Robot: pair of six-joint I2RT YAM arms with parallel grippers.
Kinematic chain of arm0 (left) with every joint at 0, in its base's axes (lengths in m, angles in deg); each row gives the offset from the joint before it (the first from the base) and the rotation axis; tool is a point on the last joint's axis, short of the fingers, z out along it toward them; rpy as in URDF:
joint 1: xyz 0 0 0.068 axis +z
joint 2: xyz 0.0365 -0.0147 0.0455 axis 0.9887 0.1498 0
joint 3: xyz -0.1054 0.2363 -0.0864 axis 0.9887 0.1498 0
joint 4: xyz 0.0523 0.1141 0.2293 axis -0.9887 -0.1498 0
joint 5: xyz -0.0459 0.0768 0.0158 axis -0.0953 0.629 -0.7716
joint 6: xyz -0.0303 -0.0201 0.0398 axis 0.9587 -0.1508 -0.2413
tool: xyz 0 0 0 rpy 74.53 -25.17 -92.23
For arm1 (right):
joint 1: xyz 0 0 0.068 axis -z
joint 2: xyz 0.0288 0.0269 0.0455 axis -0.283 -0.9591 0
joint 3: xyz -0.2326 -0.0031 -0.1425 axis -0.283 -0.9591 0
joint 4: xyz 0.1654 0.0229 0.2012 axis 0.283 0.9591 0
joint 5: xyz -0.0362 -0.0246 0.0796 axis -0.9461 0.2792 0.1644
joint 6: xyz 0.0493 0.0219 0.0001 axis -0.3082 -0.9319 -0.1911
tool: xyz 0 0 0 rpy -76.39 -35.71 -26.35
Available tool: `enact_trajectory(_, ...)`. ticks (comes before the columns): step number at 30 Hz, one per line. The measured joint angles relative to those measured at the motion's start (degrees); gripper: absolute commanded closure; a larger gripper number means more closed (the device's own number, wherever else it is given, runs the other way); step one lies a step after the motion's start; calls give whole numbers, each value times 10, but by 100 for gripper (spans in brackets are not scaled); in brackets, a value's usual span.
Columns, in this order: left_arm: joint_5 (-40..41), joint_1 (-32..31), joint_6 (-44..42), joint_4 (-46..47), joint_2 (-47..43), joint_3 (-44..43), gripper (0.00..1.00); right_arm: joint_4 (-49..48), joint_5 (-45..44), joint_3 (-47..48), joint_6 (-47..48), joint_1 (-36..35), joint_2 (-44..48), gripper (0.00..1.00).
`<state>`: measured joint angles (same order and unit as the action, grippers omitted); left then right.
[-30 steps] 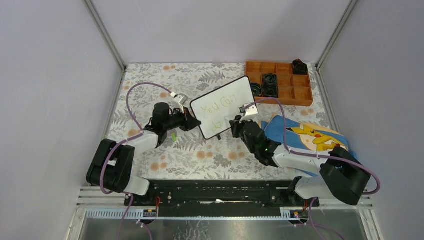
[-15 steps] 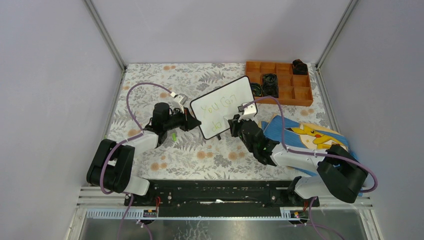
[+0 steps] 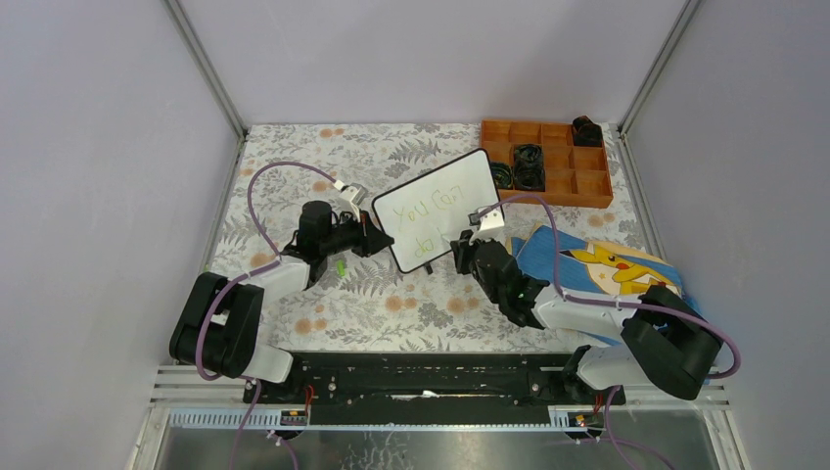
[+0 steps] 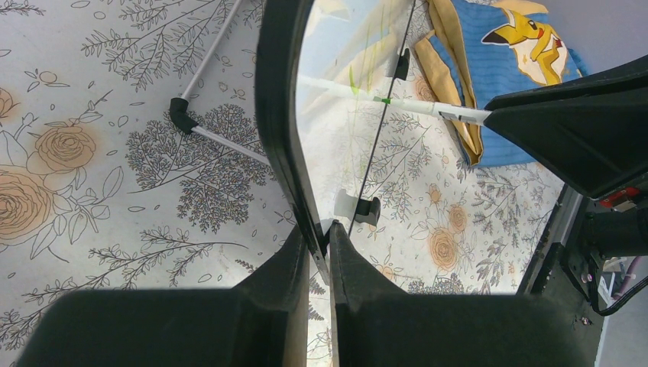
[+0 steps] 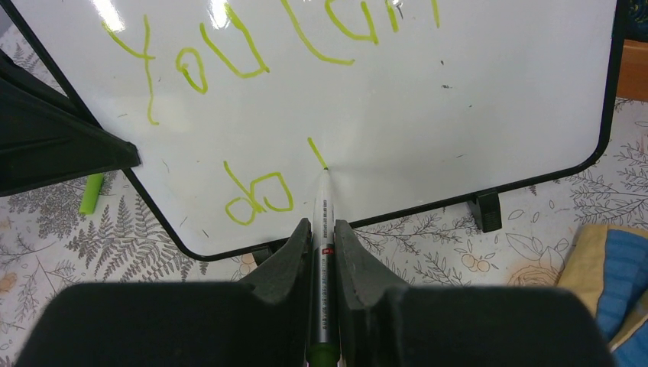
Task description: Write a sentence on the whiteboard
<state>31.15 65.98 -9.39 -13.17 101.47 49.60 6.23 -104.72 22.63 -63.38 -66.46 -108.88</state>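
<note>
Left hand clamps the whiteboard at 8 o'clock. Right hand grips a green marker, tip on the board at 3 o'clock of "do" in the sentence.

— What sits at the far right corner of the floral bench?
— An orange tray of compartments. A few hold black coiled bits, and a black lump sits at its far right end.
— And by the right edge?
— A rumpled blue Pikachu cloth. A small green cap lies left of middle.
</note>
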Motion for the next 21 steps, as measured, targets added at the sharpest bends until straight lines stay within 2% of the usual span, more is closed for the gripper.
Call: enact_trajectory(21,5,-4,-3,0,0,0,100,34,-17,-5,-6,0,9,100)
